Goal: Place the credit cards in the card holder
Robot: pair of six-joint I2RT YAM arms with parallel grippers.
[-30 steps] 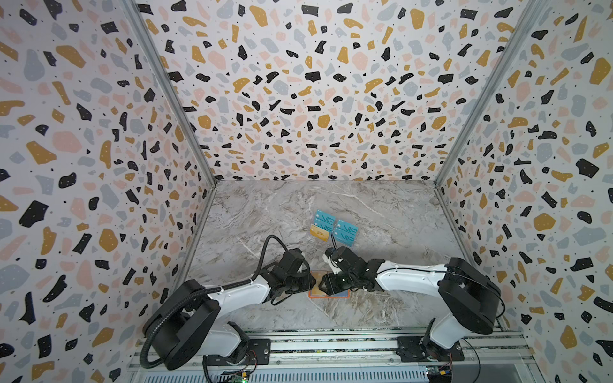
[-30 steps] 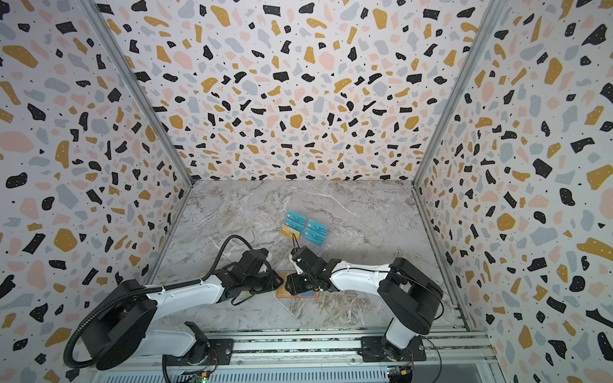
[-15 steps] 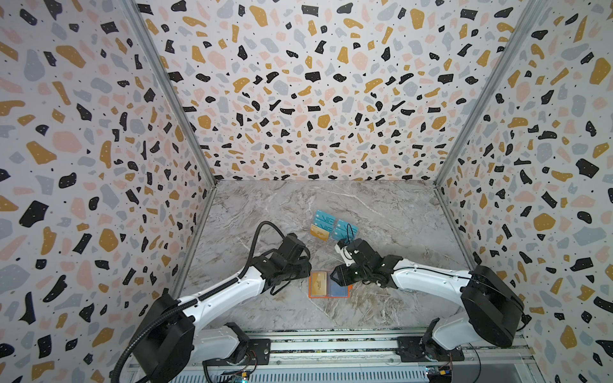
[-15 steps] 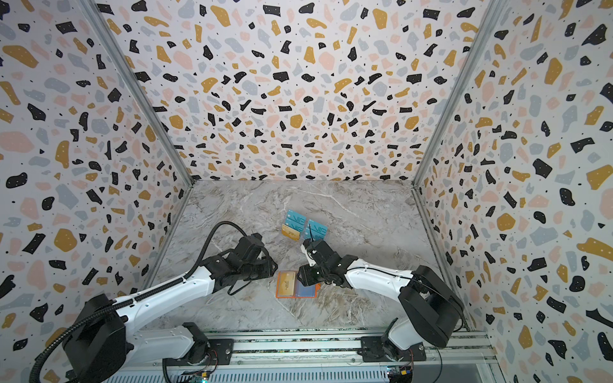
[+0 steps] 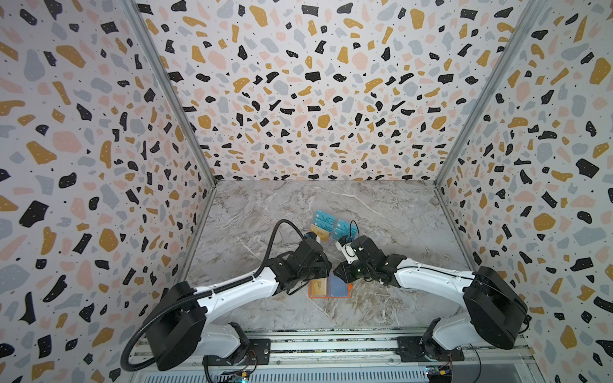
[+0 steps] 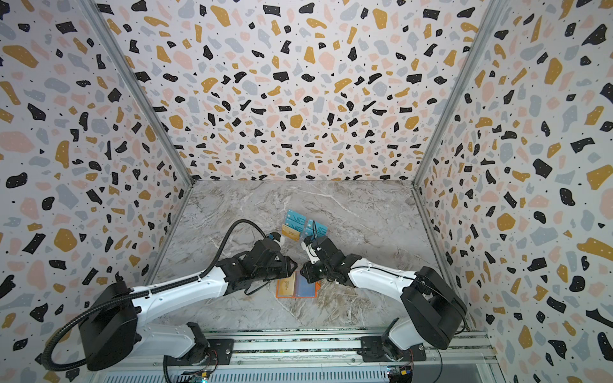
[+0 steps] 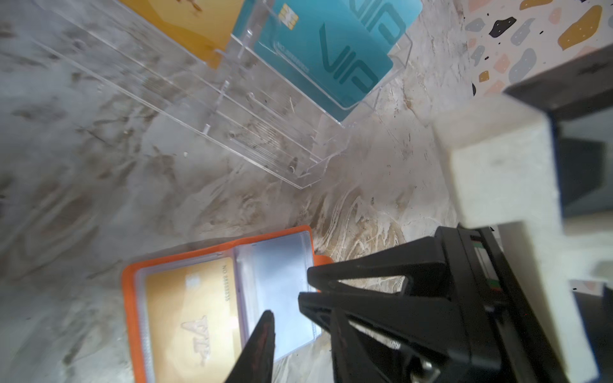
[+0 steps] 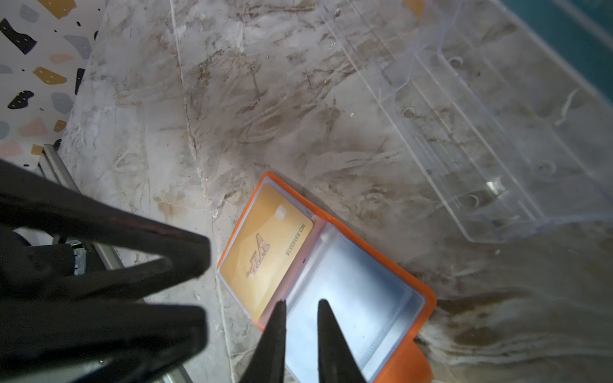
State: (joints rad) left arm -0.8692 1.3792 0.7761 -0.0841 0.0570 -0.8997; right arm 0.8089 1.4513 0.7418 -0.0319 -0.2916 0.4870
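Observation:
The orange card holder [image 5: 311,295] lies open near the table's front, and both top views show it. A gold credit card [image 8: 265,252] sits in its left sleeve. The right sleeve [image 8: 358,298] looks clear. More credit cards, teal VIP ones [image 7: 331,56] and a gold one [image 7: 185,23], stand in a clear rack behind it. My left gripper [image 7: 298,328] hovers over the holder's far edge, open, with nothing between its fingers. Opposite it, my right gripper [image 8: 301,308] hangs above the right sleeve with its jaws a narrow gap apart, holding nothing.
The transparent acrylic tiered rack [image 8: 481,132] stands just behind the holder, close to both grippers. Its teal cards [image 5: 325,217] show in both top views. Terrazzo walls close off the left, back and right sides. An aluminium rail [image 5: 331,345] runs along the front edge.
Both grippers were down on the holder a second ago, then drew apart and left it lying open. The left has since come back toward it. The right jaws have narrowed.

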